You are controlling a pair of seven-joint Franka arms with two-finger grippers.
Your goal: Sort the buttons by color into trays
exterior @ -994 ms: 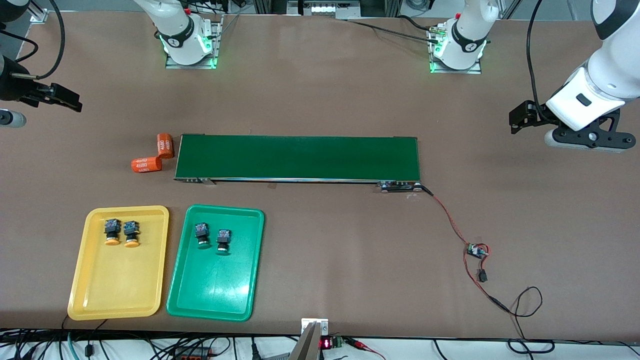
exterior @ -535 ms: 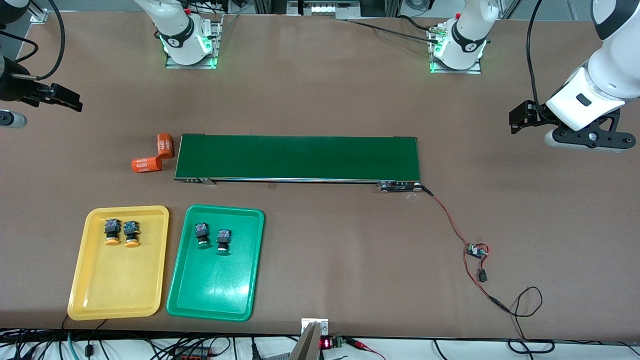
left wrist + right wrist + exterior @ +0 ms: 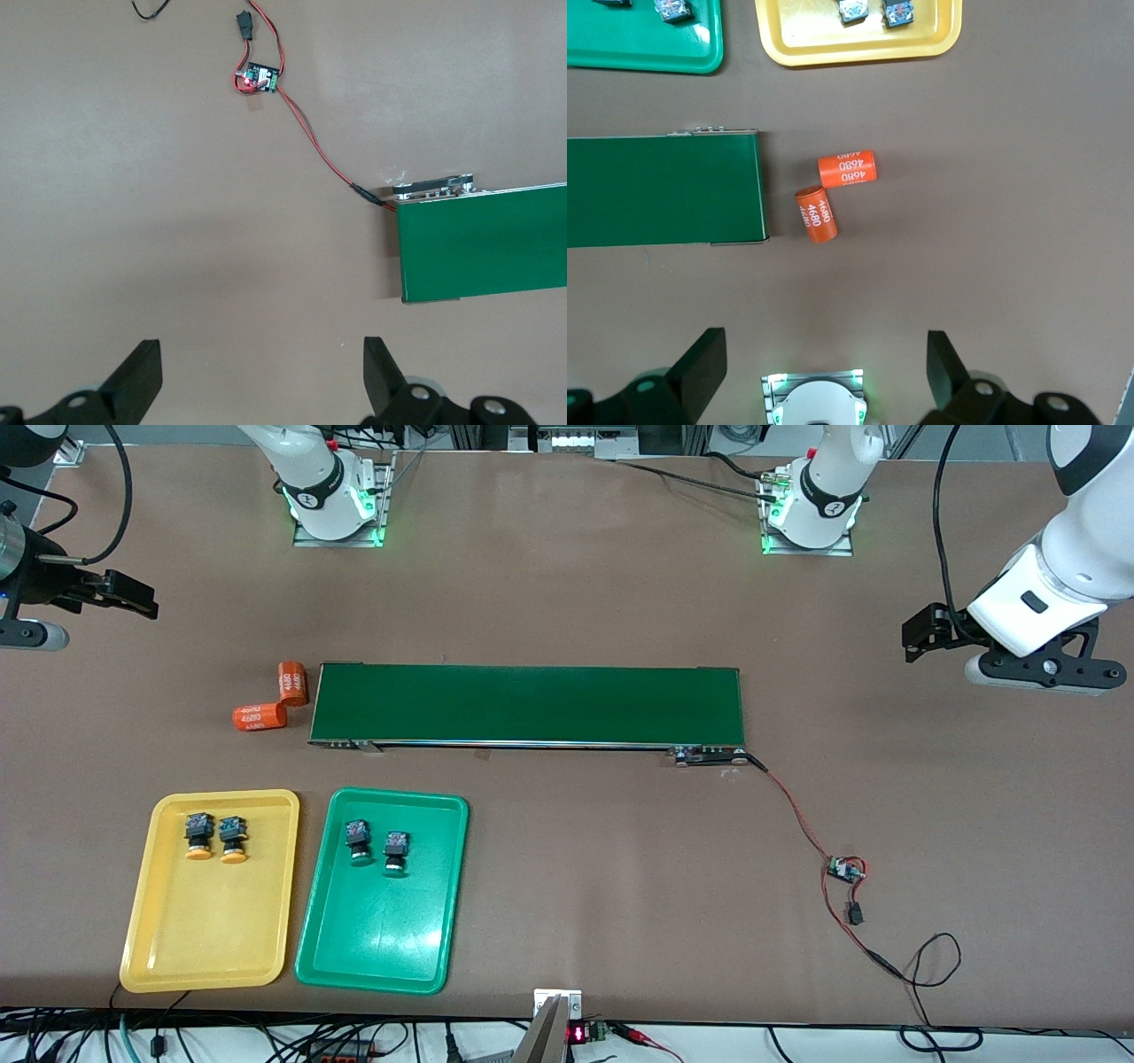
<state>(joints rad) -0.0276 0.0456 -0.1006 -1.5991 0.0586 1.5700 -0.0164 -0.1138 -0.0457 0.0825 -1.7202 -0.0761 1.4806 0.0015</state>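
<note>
Resting sorted, both orange-capped buttons (image 3: 215, 838) lay in the yellow tray (image 3: 168, 957) and both green buttons (image 3: 376, 846) in the green tray (image 3: 354, 957), well apart from the wide-open, empty right gripper (image 3: 133, 602) and left gripper (image 3: 917, 638).

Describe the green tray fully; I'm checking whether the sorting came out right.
The shallow green plastic tray, rectangular with rounded corners and a raised rim, lies flat on the brown table beside the yellow tray, nearer the front camera than the dark-green conveyor belt. Two green-capped push-buttons with black-and-blue bodies rest side by side at its end toward the belt; the rest is bare and glossy. No gripper touches it.
</note>
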